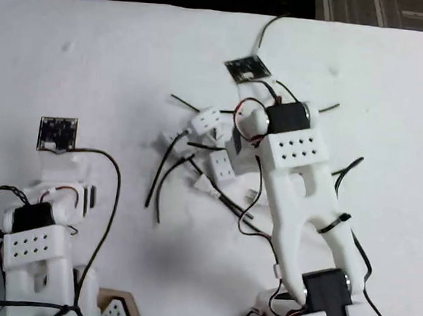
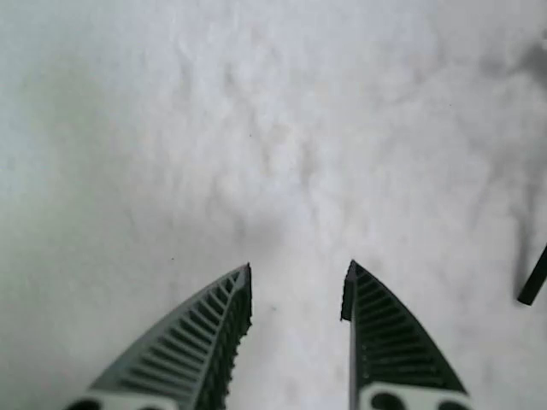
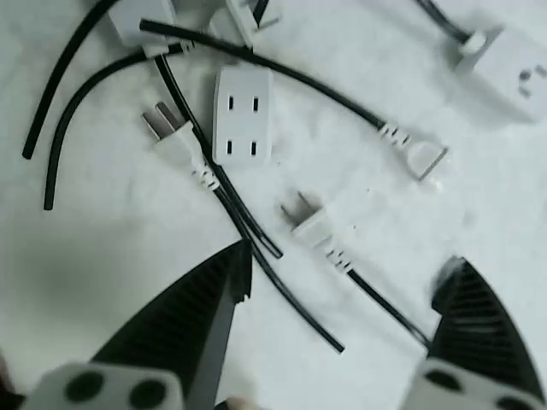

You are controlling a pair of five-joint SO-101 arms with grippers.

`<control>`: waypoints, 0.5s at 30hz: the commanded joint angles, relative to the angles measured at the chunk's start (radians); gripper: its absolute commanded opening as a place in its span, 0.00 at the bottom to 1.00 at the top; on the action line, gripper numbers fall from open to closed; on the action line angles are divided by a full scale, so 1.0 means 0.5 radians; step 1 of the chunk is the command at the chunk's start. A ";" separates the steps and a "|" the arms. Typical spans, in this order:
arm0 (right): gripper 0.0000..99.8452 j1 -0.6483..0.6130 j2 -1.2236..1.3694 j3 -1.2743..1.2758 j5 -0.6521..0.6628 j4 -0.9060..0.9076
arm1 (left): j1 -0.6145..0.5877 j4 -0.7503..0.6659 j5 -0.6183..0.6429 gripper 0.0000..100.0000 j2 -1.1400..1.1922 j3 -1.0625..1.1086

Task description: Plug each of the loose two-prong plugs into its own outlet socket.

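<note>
My right gripper (image 3: 350, 256) hangs open and wide above the tangle of cords, holding nothing. Just beyond its fingertips lies a white two-prong plug (image 3: 312, 224) on a black cord. A second plug (image 3: 175, 135) lies beside a white outlet block (image 3: 242, 115) with two pairs of slots, and a third plug (image 3: 425, 158) lies farther off. Another outlet block (image 3: 513, 73) sits at the edge. In the high view the right arm (image 1: 293, 150) stands over the cluster of outlet blocks (image 1: 208, 120) and plugs (image 1: 205, 187). My left gripper (image 2: 299, 269) is open over bare white table, empty.
Loose black cords (image 1: 158, 179) fan out from the cluster toward the left. One cord end (image 2: 532, 282) shows beside the left gripper. The left arm (image 1: 36, 239) sits at the near left. A perforated white part on a wooden piece (image 1: 115, 310) lies at the front edge.
</note>
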 commanded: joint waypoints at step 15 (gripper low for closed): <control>0.32 -0.048 -0.410 1.022 -0.436 -0.158 | -0.005 -0.037 -0.018 0.18 -0.041 -0.009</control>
